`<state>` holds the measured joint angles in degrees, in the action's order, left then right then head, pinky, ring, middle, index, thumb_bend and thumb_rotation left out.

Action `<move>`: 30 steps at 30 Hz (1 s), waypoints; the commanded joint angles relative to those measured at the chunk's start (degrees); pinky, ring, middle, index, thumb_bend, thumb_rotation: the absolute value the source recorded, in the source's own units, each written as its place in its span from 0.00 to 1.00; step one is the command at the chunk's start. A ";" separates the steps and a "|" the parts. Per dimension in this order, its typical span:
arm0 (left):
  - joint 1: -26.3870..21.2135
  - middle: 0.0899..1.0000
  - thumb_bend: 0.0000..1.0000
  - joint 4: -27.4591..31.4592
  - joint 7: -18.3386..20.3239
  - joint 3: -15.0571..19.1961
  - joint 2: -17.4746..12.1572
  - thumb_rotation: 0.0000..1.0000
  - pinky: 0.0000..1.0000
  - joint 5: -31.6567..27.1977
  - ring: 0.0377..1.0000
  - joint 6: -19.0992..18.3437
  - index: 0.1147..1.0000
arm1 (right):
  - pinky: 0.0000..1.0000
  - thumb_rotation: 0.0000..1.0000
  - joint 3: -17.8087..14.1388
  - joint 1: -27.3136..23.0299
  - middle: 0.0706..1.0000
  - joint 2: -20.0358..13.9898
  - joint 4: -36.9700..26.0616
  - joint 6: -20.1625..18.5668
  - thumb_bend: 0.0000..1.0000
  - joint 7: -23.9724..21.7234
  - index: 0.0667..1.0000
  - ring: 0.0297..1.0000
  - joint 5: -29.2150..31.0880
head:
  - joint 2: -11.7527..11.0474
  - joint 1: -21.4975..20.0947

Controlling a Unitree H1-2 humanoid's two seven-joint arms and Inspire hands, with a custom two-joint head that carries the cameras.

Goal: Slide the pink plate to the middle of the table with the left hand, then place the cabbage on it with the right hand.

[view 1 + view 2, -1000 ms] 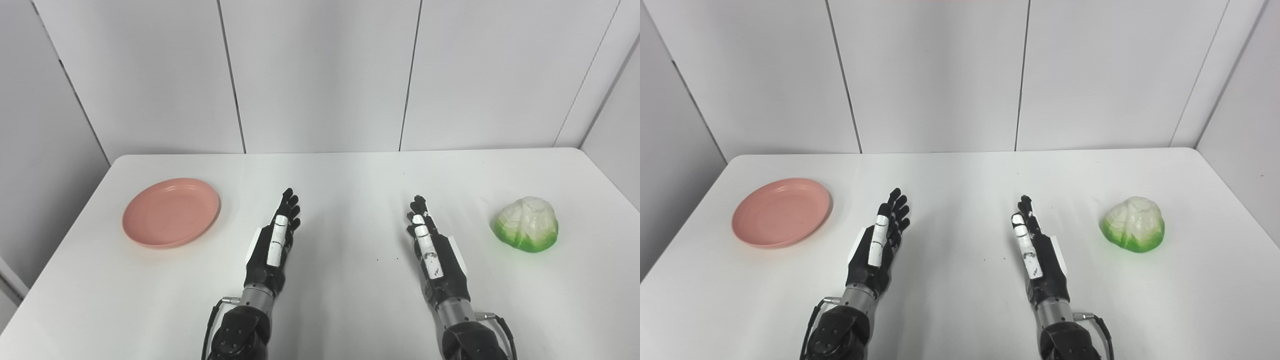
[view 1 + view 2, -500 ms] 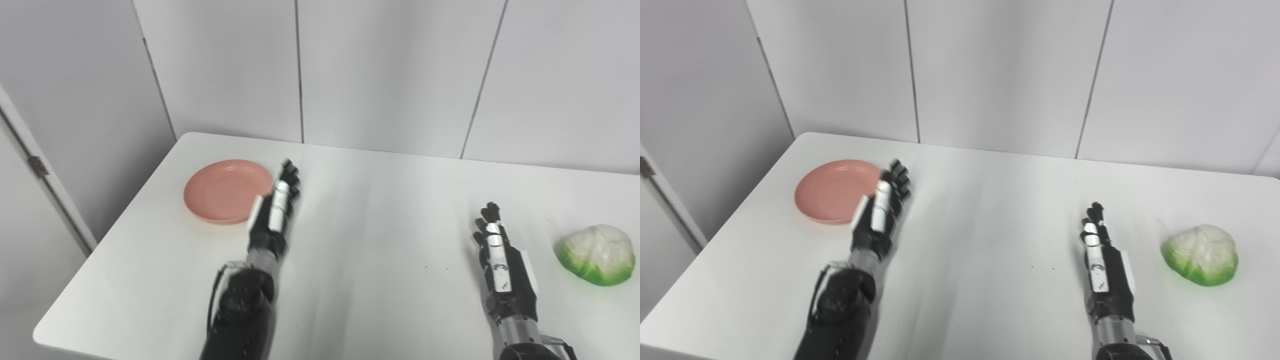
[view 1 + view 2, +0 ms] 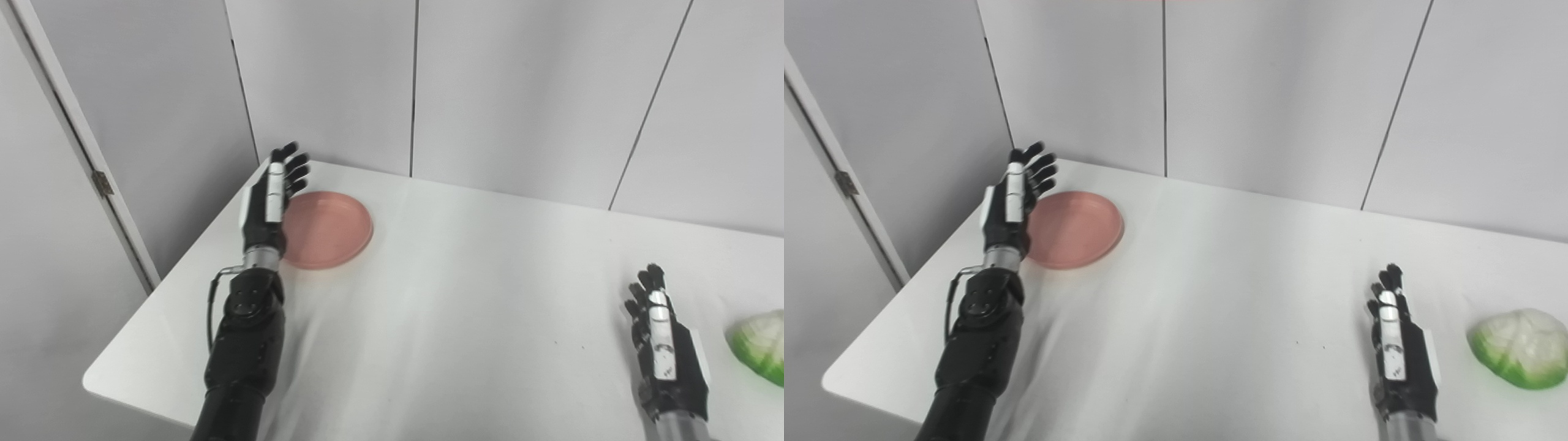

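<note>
A round pink plate (image 3: 331,229) lies on the white table (image 3: 465,318) near its far left corner. My left hand (image 3: 269,196) is open and raised at the plate's left rim, fingers spread and pointing away, covering part of that rim. A green and white cabbage (image 3: 1519,348) sits at the right side of the table, cut off by the frame edge in the left eye view (image 3: 762,346). My right hand (image 3: 1399,358) is open, resting low just left of the cabbage, apart from it.
Grey wall panels (image 3: 520,92) stand right behind the table. The table's left edge (image 3: 177,269) runs close under my left arm, with a grey door and hinge (image 3: 101,182) beyond it.
The camera has turned left, shifting the whole picture right. My left hand has lifted and reached forward and left, from the table's middle to the plate's left rim. My right hand has stayed put.
</note>
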<state>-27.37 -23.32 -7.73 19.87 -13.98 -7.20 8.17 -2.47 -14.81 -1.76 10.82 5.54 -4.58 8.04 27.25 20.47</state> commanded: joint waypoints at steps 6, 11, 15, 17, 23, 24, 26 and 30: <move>-4.44 0.75 0.78 -6.92 -4.17 -0.07 -5.64 1.00 0.80 3.67 0.77 6.05 0.74 | 1.00 0.93 -0.94 0.40 1.00 -0.88 1.19 2.41 0.66 -1.48 1.00 1.00 1.92 | -0.47 0.84; -5.79 0.74 0.78 -13.70 -5.08 -0.15 -8.03 1.00 0.77 4.18 0.76 9.39 0.74 | 1.00 0.93 -0.97 0.54 1.00 -1.13 1.27 2.38 0.66 -1.93 1.00 1.00 2.24 | -0.79 1.44; -6.29 0.76 0.76 -17.04 -5.48 -0.81 -9.02 1.00 0.78 4.90 0.78 10.06 0.76 | 1.00 0.93 -0.76 0.92 1.00 -1.21 0.49 1.87 0.67 -1.47 1.00 1.00 1.57 | -0.77 1.57; -6.43 0.76 0.74 -17.89 -6.08 -0.94 -8.94 1.00 0.77 4.94 0.77 10.48 0.75 | 1.00 0.93 -0.71 1.01 1.00 -1.21 0.47 2.33 0.67 -1.42 1.00 1.00 1.37 | -0.72 1.52; -8.05 0.75 0.77 -24.23 -4.21 -1.56 -7.73 1.00 0.76 2.71 0.76 12.29 0.74 | 1.00 0.93 -0.65 1.39 1.00 -1.24 -0.18 1.66 0.68 -1.48 1.00 1.00 1.44 | -0.34 1.45; -8.44 0.76 0.76 -25.60 -3.74 -1.79 -7.60 1.00 0.77 2.36 0.77 12.91 0.74 | 1.00 0.93 -0.63 1.42 1.00 -1.25 -0.29 1.61 0.68 -1.47 1.00 1.00 1.42 | -0.34 1.45; -9.00 0.77 0.75 -27.90 -2.63 -2.36 -7.47 1.00 0.78 1.73 0.78 14.16 0.76 | 1.00 0.92 -0.67 1.45 1.00 -1.19 -0.26 1.85 0.67 -1.53 1.00 1.00 1.57 | -0.30 1.35; -10.75 0.81 0.75 -33.23 0.18 -3.63 -6.40 1.00 0.82 0.36 0.83 15.86 0.80 | 1.00 0.93 -0.68 1.40 1.00 -1.18 -0.08 2.04 0.66 -1.58 1.00 1.00 1.65 | 0.10 1.33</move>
<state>-35.03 -56.06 -9.18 16.70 -19.79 -6.37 21.44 -2.83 -14.49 -2.70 10.64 5.55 -5.85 9.78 27.33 21.80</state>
